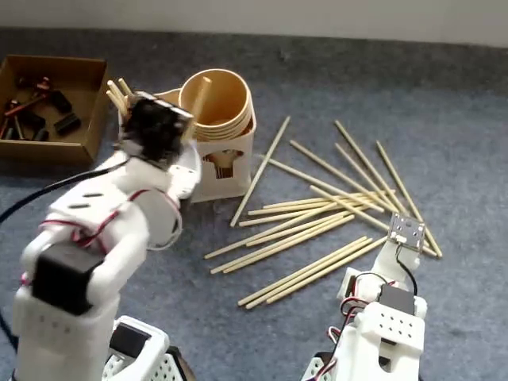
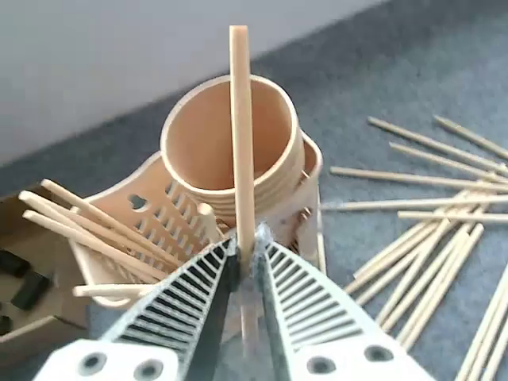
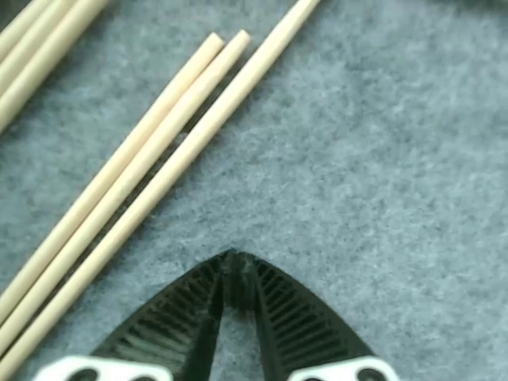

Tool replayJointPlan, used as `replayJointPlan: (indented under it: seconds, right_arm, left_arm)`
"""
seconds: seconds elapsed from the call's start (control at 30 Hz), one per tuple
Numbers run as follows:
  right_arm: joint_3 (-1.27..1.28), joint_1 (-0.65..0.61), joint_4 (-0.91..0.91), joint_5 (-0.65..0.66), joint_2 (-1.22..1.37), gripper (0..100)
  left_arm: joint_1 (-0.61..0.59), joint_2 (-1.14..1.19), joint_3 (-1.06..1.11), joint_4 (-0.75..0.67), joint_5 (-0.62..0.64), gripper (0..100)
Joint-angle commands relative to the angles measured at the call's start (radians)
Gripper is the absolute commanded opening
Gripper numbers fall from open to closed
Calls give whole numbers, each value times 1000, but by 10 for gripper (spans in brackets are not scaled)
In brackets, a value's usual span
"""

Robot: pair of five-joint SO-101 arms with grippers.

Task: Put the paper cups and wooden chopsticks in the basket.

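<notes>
The left gripper [image 2: 246, 242] is pinched narrow on a single chopstick [image 2: 240, 119], gripping it near its lower end. The stick's long axis runs straight out from the fingers and its free end points over the open mouth of the stacked paper cups [image 2: 198, 143]. From the high view it seems to stand steeply rather than lie flat, though the tilt is hard to judge. The cups sit nested upright in the right part of the basket [image 1: 226, 178], which stands toward the far left of the table [image 1: 444, 119], just beside a cardboard box [image 1: 48, 151] in the far left corner. A bundle of chopsticks [image 2: 87, 226] already leans in the basket's left part, ends fanning out over its rim toward the box. The loose chopsticks [image 1: 317, 214] lie flat across the middle and right of the table, most with their long axes running from near left to far right, and several cross each other. The right gripper [image 3: 235, 266] is low near the table's near edge, toward the right, with its fingers closed together on nothing above bare grey surface, just beside three parallel sticks [image 3: 151, 182].
</notes>
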Motion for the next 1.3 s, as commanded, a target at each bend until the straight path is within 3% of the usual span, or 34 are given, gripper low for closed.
replayJointPlan:
  seconds: [0.0,0.1,0.3,0.5,0.77,1.0,1.27]
  right_arm:
    - [5,4,-36,-6,4,5]
    - [5,4,-36,-6,4,5]
    - [5,4,-38,-6,4,5]
    - [5,4,-39,-6,4,5]
    - [5,4,-39,-6,4,5]
    - [5,4,-41,-3,4,5]
    - [5,4,-41,-3,4,5]
  left_arm:
    - [-73,-28,-125,-3,72,5]
    - [-124,-28,-188,-29,127,5]
    - [-216,-27,-183,-232,210,5]
    - [-303,-27,5,-574,273,5]
    - [-309,-25,332,-979,269,5]
    - [-309,-25,492,-1046,265,5]
    - [-311,-27,519,-1045,265,13]
